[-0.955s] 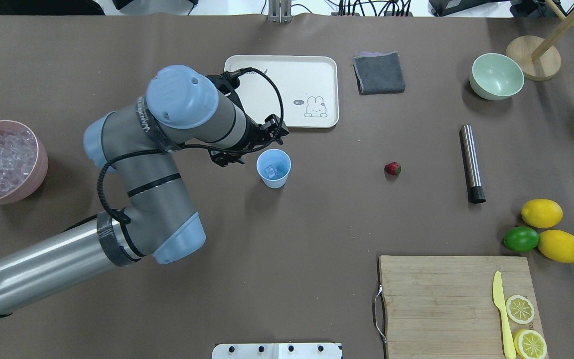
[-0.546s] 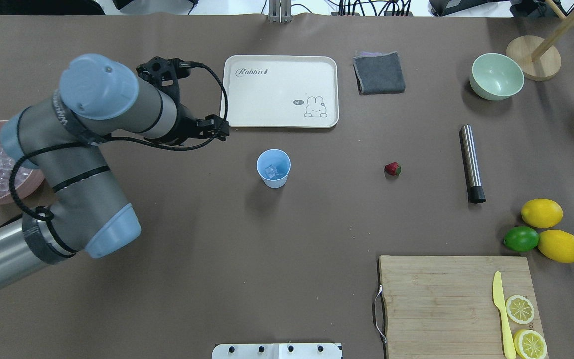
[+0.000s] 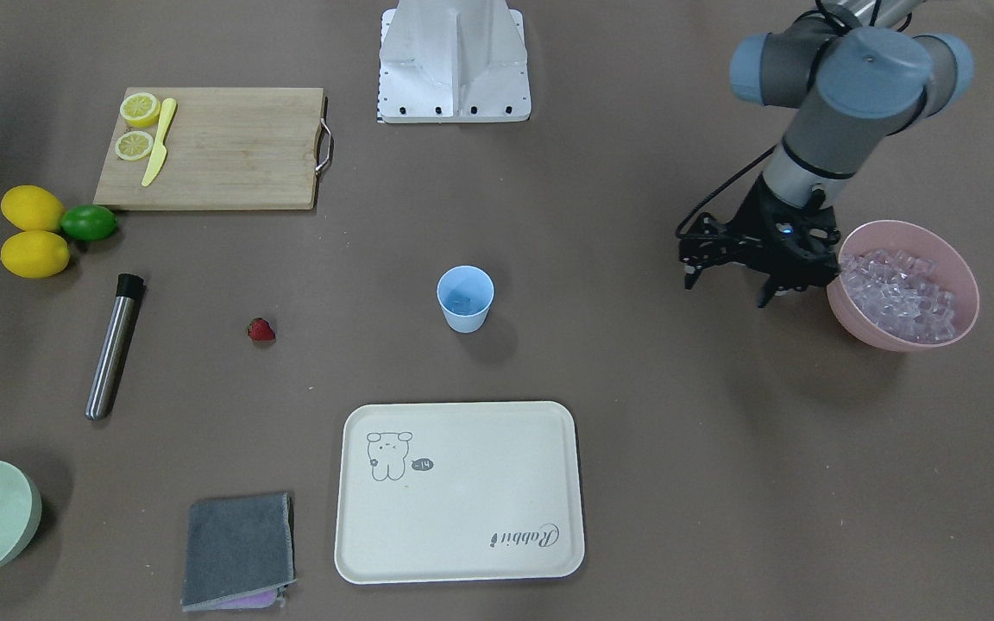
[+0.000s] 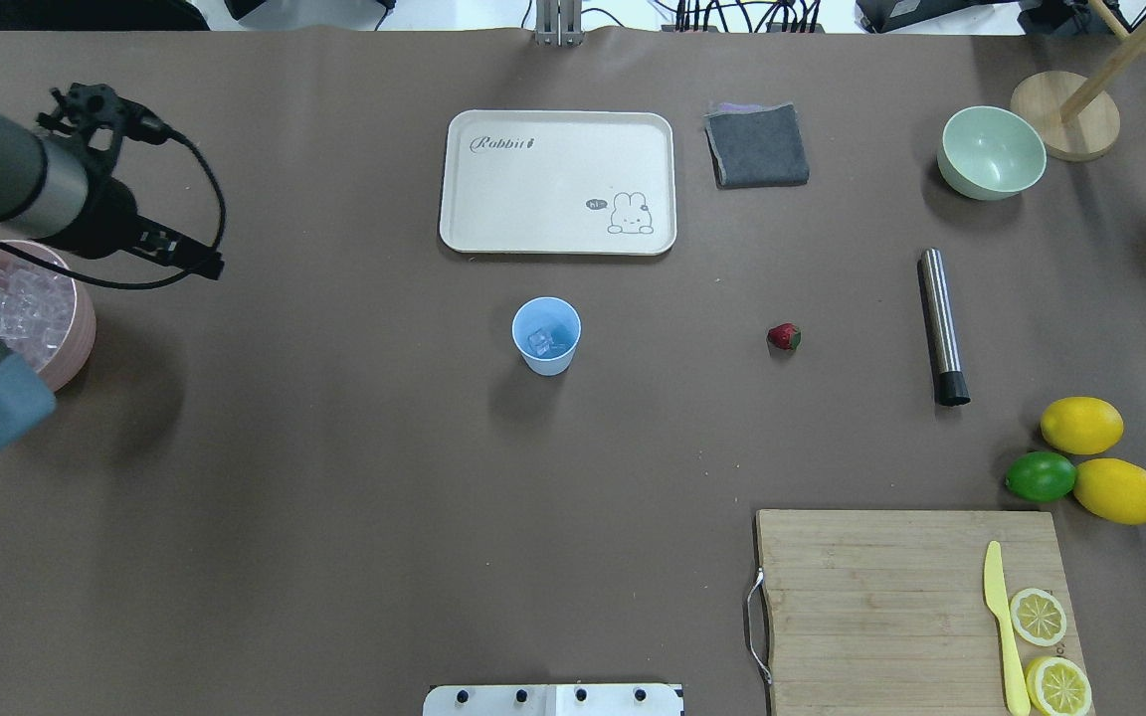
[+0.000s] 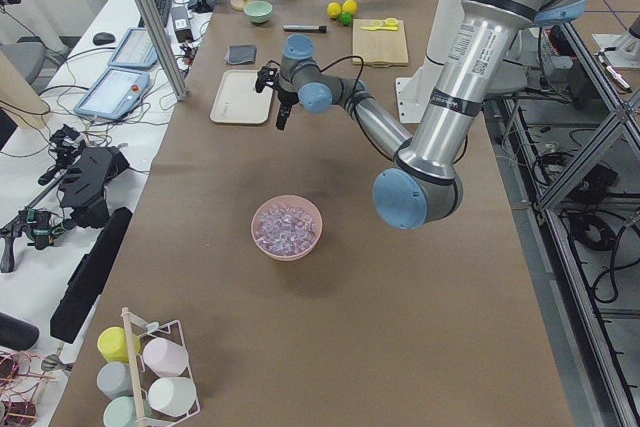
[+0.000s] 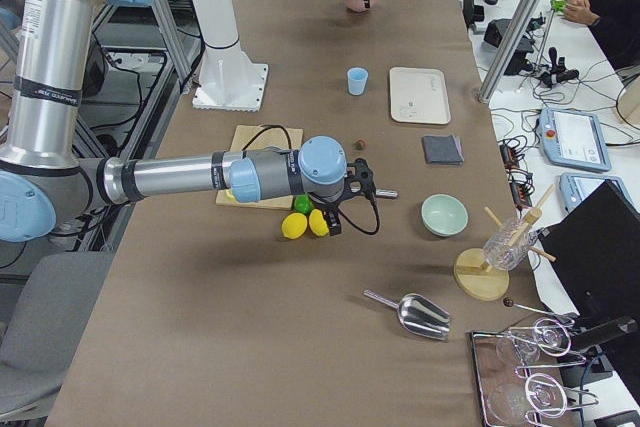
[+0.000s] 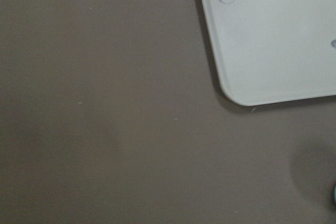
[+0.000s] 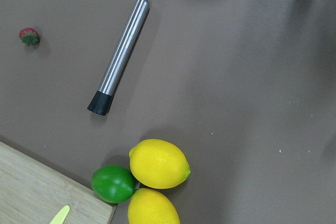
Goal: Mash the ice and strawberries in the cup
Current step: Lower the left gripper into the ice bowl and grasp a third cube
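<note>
**Left arm back at the ice bowl; one cube in the cup**

Over the last second the left gripper (image 3: 726, 289) has swung away from the small light-blue tapered cup (image 4: 546, 336). It now hangs near the rim of the large pink bowl (image 3: 859, 329), on the side facing the cup, and is not yet over the heap of clear ice cubes (image 3: 902, 293). Its fingers stand apart with nothing between them.

The cup is unmoved and upright at mid-table, with one glassy ice cube (image 4: 539, 342) at its bottom. The small red strawberry with green top (image 4: 784, 337) sits on the brown table (image 4: 573, 497), well apart from the cup, toward the robot's right. The long steel muddler with black tip (image 4: 941, 326) lies flat further right.

The right gripper (image 6: 338, 212) hovers above the yellow lemons (image 8: 159, 163). It shows in the side view, and its fingers are apart.

Judgement: the ice-loading step is in hand, probably a trip for another cube. The next move calls for shifting over the bowl, descending, and pinching one slippery cube from the pile. The strawberry and the mashing are not yet begun.
</note>
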`<state>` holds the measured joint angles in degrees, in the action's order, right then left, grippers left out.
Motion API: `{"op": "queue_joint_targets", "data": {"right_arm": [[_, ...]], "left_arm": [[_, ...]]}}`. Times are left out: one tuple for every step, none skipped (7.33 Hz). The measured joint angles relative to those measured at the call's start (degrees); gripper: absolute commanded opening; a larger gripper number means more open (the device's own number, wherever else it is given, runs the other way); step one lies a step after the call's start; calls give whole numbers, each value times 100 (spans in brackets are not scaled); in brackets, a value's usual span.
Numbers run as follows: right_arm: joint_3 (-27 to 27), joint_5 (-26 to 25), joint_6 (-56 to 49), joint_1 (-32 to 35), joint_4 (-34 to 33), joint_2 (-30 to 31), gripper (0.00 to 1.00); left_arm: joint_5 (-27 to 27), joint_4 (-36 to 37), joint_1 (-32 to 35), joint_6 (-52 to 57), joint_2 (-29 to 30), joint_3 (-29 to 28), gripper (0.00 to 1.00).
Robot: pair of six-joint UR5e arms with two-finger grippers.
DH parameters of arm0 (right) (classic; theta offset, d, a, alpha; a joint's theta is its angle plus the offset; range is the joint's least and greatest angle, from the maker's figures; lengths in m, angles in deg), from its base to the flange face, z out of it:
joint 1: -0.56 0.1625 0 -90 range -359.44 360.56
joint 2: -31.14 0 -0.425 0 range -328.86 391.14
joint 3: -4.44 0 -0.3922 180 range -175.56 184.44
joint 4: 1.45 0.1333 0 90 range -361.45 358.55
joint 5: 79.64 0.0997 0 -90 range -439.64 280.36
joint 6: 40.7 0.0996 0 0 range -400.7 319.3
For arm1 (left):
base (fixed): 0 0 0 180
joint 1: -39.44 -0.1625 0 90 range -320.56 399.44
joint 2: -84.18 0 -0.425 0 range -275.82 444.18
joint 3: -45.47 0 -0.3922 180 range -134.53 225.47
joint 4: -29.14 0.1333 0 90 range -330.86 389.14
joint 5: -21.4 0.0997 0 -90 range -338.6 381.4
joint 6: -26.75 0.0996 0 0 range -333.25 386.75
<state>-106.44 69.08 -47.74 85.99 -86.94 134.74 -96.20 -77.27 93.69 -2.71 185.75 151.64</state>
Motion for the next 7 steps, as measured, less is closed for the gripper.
{"op": "queue_joint_targets", "data": {"right_arm": [[-3,21,0,0,4,13,100],[-4,65,-1,0,4,22,100],[-4,99,-5,-15,1,24,100],[-3,114,-7,-41,-1,23,100],[3,119,-8,-72,-2,19,100],[7,116,-8,-101,-2,14,100],[7,101,-10,-120,-2,13,100]], "left_arm": [[-151,-12,315,541,-362,29,98],[-391,-11,667,794,-676,-2,97],[-656,-6,997,744,-900,-124,97],[-858,-10,1214,374,-1006,-315,97],[-953,-18,1302,-184,-1035,-478,97],[-990,-24,1330,-703,-1023,-611,97],[-1004,-63,1334,-1076,-968,-770,95]]}}
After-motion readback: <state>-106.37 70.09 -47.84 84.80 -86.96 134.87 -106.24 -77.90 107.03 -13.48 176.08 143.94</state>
